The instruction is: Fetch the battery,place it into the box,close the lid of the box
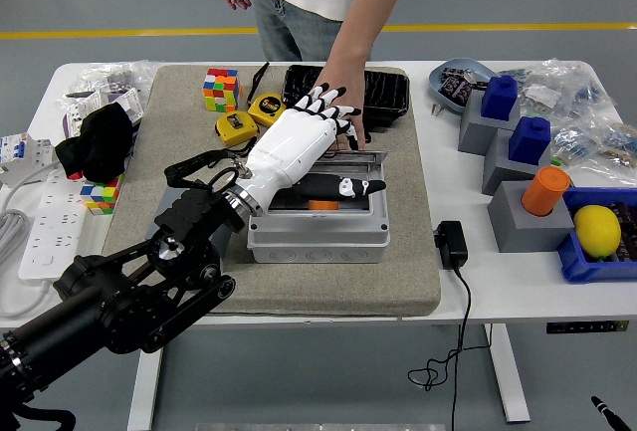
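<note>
Orange battery [320, 205] sits inside the box [317, 234] mid-table. My left robot hand [323, 117], fingers flat and empty, presses the lid [343, 157]; the person's hand [350, 124] beneath risks pinching.

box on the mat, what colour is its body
Light grey; the box shows best in the head view, its only view, under the left hand.

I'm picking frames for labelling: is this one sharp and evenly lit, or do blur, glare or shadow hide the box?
Head view: sharp throughout, even lighting, soft shadows, no obvious glare; the left hand covers much of the box, hiding its interior more than any shadow.
</note>
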Robot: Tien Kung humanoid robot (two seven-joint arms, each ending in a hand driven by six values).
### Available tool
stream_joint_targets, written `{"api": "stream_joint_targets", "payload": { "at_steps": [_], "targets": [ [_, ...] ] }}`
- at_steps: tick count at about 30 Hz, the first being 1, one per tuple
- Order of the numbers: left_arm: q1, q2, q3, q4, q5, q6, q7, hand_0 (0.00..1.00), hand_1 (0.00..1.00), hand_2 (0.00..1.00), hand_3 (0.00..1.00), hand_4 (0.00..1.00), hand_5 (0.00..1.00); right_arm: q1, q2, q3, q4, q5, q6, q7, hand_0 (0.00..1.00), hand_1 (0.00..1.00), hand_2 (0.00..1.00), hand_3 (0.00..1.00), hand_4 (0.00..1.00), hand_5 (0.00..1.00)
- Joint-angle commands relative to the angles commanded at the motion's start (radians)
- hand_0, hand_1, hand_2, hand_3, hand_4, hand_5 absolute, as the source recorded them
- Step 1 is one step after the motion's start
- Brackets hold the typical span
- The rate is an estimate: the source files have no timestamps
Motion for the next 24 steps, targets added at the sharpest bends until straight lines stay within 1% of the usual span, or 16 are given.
{"api": "stream_joint_targets", "payload": {
  "at_steps": [5, 12, 15, 17, 20, 21, 22, 23, 24],
  "targets": [
    [0.003, 0.011, 0.035, -0.012, -0.009, -0.005, 0.003, 0.998, 0.998, 0.86, 0.278, 0.998, 0.998, 0.0, -0.001, 0.002, 0.001, -0.002, 0.0, 0.0, 0.708, 0.672, 0.723, 0.797, 0.998, 0.998],
    [0.011, 0.018, 0.102, -0.022, -0.027, -0.011, 0.007, 0.998, 0.998, 0.861, 0.283, 0.998, 0.998, 0.0, -0.002, 0.0, 0.001, -0.002, 0.001, 0.001, 0.706, 0.672, 0.724, 0.797, 0.998, 0.998],
    [0.015, 0.022, 0.12, -0.027, -0.03, -0.015, 0.006, 0.998, 0.998, 0.862, 0.289, 0.998, 0.998, 0.0, -0.002, 0.0, 0.001, -0.002, 0.001, 0.001, 0.707, 0.672, 0.724, 0.797, 0.998, 0.998],
    [0.021, 0.026, 0.119, -0.036, -0.029, -0.014, 0.0, 0.998, 0.998, 0.862, 0.289, 0.998, 0.998, 0.0, -0.002, 0.0, 0.001, -0.002, 0.001, 0.001, 0.707, 0.672, 0.724, 0.797, 0.998, 0.998],
    [0.039, 0.029, 0.073, -0.065, -0.043, -0.001, -0.018, 0.998, 0.998, 0.862, 0.289, 0.998, 0.998, -0.002, -0.002, 0.001, 0.001, -0.003, 0.001, 0.001, 0.707, 0.672, 0.724, 0.797, 0.998, 0.998],
    [0.045, 0.03, 0.053, -0.076, -0.059, 0.004, -0.03, 0.998, 0.998, 0.855, 0.502, 0.998, 0.998, -0.002, -0.001, 0.0, 0.001, -0.002, 0.001, 0.001, 0.708, 0.672, 0.724, 0.797, 0.998, 0.998],
    [0.062, 0.03, 0.015, -0.099, -0.104, 0.001, -0.053, 0.998, 0.998, 0.855, 0.502, 0.998, 0.998, -0.003, -0.001, 0.003, 0.001, -0.004, 0.001, 0.001, 0.708, 0.672, 0.724, 0.797, 0.998, 0.998],
    [0.078, 0.029, -0.021, -0.121, -0.143, -0.019, -0.074, 0.998, 0.998, 0.855, 0.502, 0.998, 0.998, -0.004, -0.001, 0.006, 0.001, -0.006, 0.001, 0.001, 0.708, 0.672, 0.724, 0.797, 0.998, 0.998],
    [0.096, 0.025, -0.063, -0.144, -0.189, -0.056, -0.086, 0.998, 0.998, 0.855, 0.502, 0.998, 0.998, -0.005, 0.0, 0.007, 0.002, -0.006, 0.001, 0.001, 0.708, 0.672, 0.724, 0.797, 0.998, 0.998]
  ]
}}
